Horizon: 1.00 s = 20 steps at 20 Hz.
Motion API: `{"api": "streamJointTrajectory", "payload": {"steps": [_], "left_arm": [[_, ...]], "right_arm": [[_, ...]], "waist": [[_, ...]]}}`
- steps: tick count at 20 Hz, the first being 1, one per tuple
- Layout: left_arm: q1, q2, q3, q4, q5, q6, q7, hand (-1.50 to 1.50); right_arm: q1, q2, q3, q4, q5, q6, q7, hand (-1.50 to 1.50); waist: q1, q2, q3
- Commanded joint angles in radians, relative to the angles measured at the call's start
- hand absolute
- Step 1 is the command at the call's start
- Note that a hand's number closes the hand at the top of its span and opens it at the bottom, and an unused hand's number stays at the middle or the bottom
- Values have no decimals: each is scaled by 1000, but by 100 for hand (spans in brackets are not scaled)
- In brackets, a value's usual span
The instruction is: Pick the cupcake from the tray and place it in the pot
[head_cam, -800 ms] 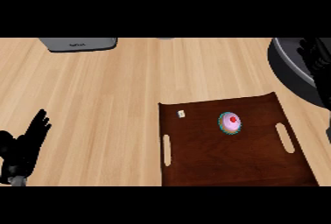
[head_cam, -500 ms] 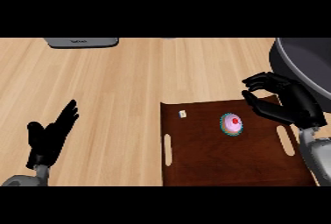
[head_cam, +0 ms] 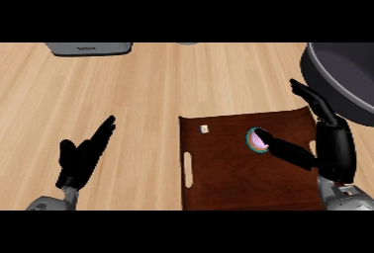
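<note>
The cupcake, pink-topped with a teal wrapper, sits on the dark brown tray toward its far right. My right hand stands over the tray's right edge, open, its thumb reaching to the cupcake's right side and partly covering it while the fingers point up toward the pot. The dark grey pot shows at the upper right, cut off by the view's edge. My left hand rests open at the lower left, fingers straight, away from the tray.
A small white tag lies near the tray's far left corner. A grey appliance sits at the counter's far edge, upper left. Bare wooden counter spreads between tray and appliance.
My right hand has come down from beside the pot and opened, its thumb now against the cupcake. The left hand moved right, toward the tray, and stays open. The cupcake has not moved.
</note>
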Motion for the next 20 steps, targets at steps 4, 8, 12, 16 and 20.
{"api": "streamJointTrajectory", "payload": {"steps": [4,8,12,16,20], "left_arm": [[-39,-76,-34,42,-54,12,12,0],[-2,-48,-20,14,-30,-37,-18,0],[-74,-60,3,60,-42,-37,31,0],[-1,-72,-27,-35,-56,-31,47,0],[-9,-66,-22,-19,-71,-37,29,0]], "right_arm": [[116,-85,68,-297,110,61,321,-150],[45,-170,11,-349,57,181,618,-150],[-62,-140,4,-373,-8,240,818,-150],[-87,-98,16,-246,-41,265,871,-150],[-87,-118,80,-106,-102,399,845,-150]], "waist": [[18,5,-4],[29,5,-5],[32,8,-4],[46,8,-3],[55,10,-2]]}}
